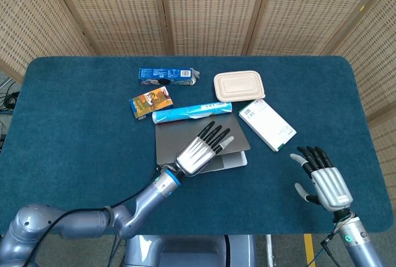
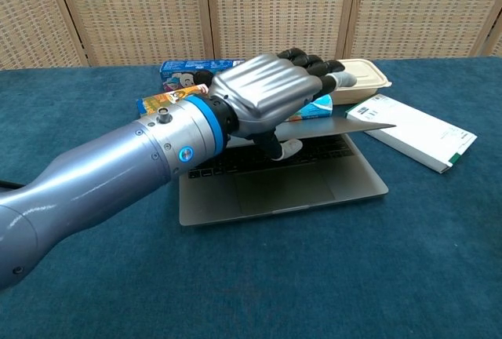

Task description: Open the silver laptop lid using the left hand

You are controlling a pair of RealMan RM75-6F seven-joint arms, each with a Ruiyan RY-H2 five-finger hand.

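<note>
The silver laptop (image 2: 290, 190) lies at the table's middle with its lid (image 2: 349, 125) lifted partway, and the keyboard shows under it. My left hand (image 2: 271, 96) grips the lid's front edge, fingers over the top and thumb beneath. In the head view the same left hand (image 1: 201, 148) covers the raised lid (image 1: 176, 140), with a strip of the base (image 1: 234, 161) showing below. My right hand (image 1: 323, 180) hovers over the front right of the table with its fingers spread, holding nothing.
Behind the laptop lies a blue tube (image 1: 192, 113) against the hinge side. A small colourful box (image 1: 151, 104) and a blue cookie box (image 1: 167, 76) sit back left. A beige lidded container (image 1: 239, 86) and a white flat box (image 1: 267, 125) sit to the right.
</note>
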